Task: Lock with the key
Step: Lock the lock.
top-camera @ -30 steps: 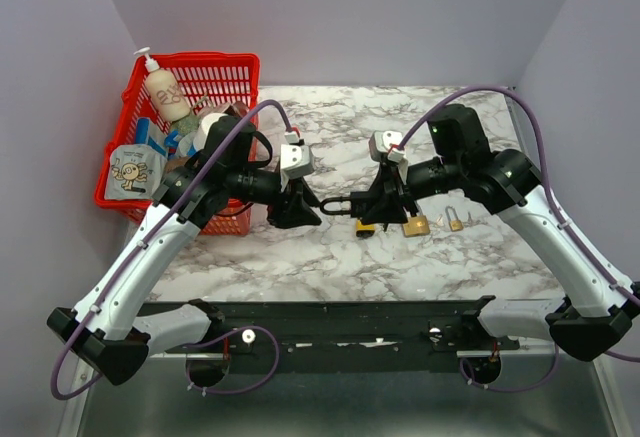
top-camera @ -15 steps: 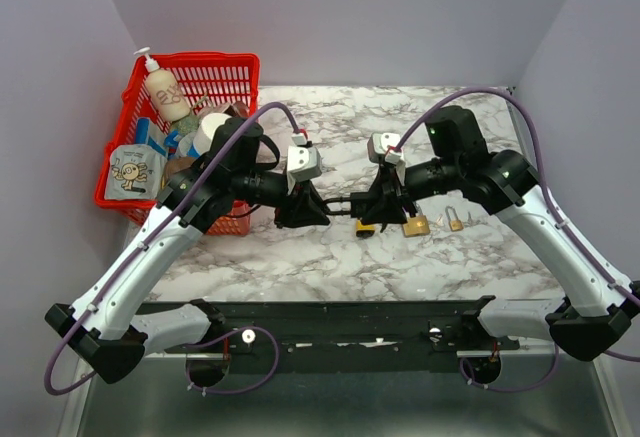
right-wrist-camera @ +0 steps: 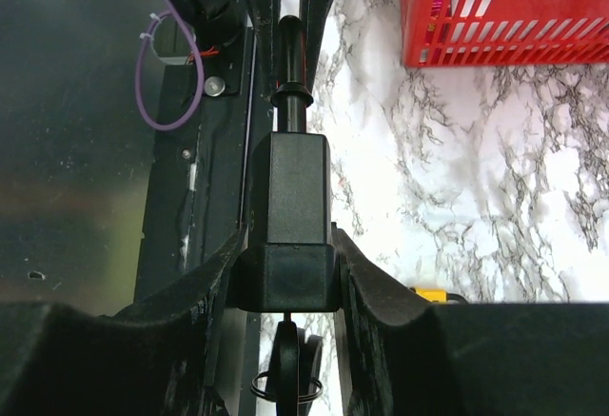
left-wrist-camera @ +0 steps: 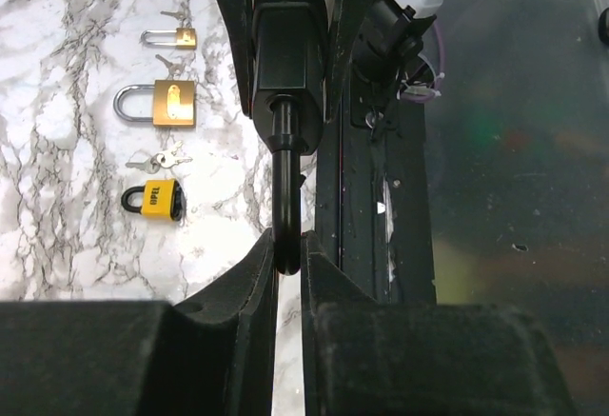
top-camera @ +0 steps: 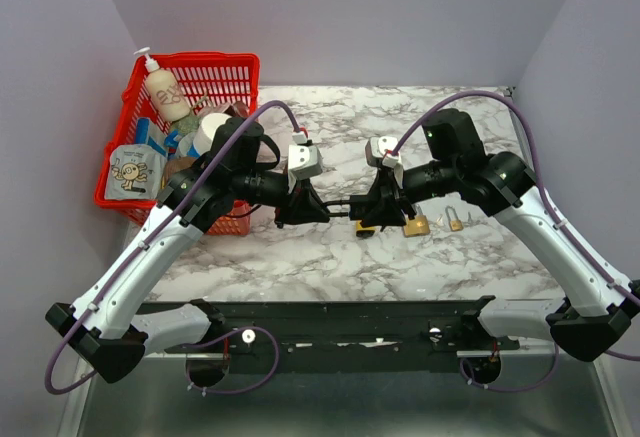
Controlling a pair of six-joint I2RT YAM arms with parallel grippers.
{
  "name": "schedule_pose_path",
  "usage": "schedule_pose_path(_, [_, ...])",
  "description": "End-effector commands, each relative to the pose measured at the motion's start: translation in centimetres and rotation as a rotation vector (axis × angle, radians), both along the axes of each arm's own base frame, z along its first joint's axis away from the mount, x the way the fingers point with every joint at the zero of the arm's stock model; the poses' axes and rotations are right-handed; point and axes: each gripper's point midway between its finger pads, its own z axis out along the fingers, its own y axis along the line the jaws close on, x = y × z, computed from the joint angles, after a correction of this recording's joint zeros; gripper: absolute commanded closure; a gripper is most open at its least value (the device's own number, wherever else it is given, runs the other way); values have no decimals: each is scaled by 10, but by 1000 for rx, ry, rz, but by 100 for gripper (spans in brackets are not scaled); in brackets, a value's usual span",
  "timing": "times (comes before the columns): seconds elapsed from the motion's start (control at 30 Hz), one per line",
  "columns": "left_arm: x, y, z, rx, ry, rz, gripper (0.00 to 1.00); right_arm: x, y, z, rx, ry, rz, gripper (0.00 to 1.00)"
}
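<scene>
Left fingers [left-wrist-camera: 249,287] clenching shackle [left-wrist-camera: 285,178], right fingers [right-wrist-camera: 211,283] gripping padlock [right-wrist-camera: 290,197], holding it above desk [top-camera: 300,257]. Key [right-wrist-camera: 288,375] seemingly sitting in keyhole. Turning it probably remaining.

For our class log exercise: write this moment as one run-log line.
left end effector: shut on shackle | right end effector: shut on black padlock | lock state: unclear
</scene>
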Motion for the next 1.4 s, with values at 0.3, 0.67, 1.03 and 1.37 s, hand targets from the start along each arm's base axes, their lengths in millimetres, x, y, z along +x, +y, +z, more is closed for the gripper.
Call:
schedule_pose_path(0.3, [-10, -23, 18, -117, 163, -23, 100, -4, 12, 16, 82, -93, 44, 99])
schedule_pose_path(0.67, [-8, -35, 20, -151, 157, -28, 100, -30, 26, 16, 99, -21, 148, 99])
schedule_pose_path(1.03, [-5, -35, 16, -162, 98, -5, 100, -43, 32, 25, 123, 97, 207, 99])
schedule_pose_path(1.37, [-7, -37, 21, -189, 106, 1, 100, -36, 36, 26, 136, 82, 175, 99])
